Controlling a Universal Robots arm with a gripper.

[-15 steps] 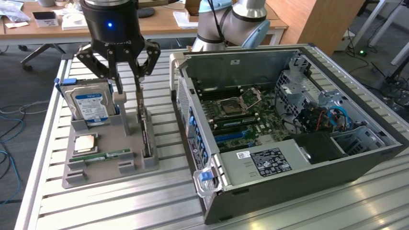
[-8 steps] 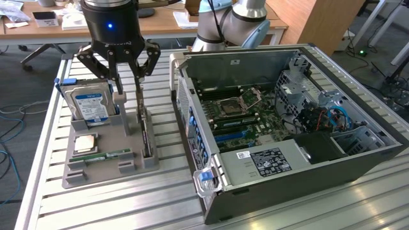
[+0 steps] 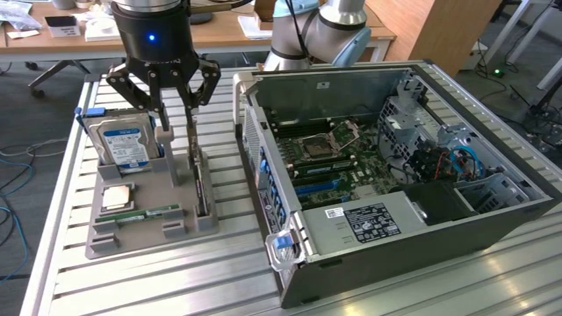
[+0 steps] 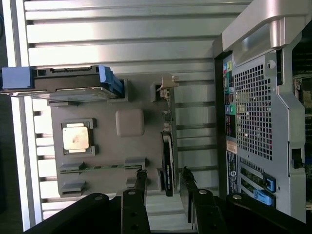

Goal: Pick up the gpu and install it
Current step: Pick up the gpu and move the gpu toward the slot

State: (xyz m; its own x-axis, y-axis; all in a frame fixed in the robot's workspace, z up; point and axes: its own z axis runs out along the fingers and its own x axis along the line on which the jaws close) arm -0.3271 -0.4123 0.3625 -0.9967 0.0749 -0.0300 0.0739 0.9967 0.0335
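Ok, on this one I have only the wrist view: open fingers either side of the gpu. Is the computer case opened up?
Observer: Yes. The case lies on its side with the panel off, motherboard exposed.
Operator: How low is the gripper?
Observer: The gripper hangs with its fingertips about level with the top edge of the gpu, which stands in the grey holder; contact I cannot tell.
Operator: And the blue-ended box?
Observer: A hard drive, upright, showing a blue and white label.
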